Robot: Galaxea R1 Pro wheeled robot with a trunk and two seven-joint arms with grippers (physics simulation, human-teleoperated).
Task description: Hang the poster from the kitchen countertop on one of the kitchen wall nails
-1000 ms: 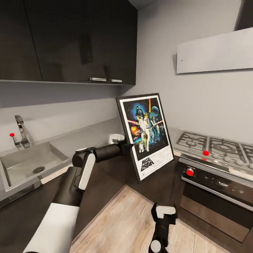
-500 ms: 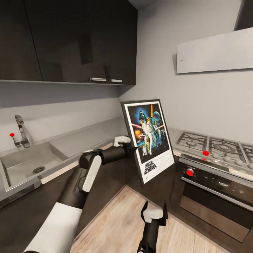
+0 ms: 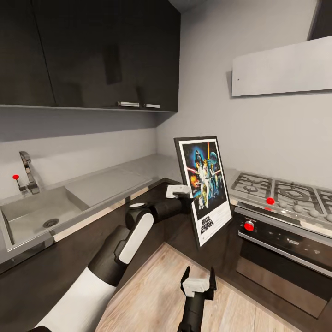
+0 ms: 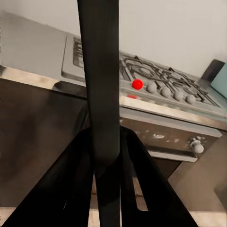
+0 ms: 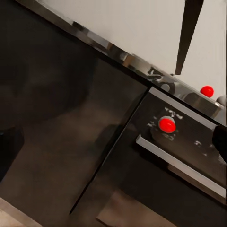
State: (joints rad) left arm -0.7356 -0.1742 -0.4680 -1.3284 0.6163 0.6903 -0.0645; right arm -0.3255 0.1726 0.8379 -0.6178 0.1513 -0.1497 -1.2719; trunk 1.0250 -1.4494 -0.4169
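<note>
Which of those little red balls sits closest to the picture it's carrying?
The red ball on the oven's front, just right of the poster. The one on the hob is farther right; the sink's is far left.

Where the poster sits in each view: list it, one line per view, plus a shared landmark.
Head view: the poster stands upright at centre, held at its edge by the left gripper.
Left wrist view: its dark frame edge runs up between the fingers.
Right wrist view: a thin dark sliver near the edge.
Shared landmark: the hob's red knob.
</note>
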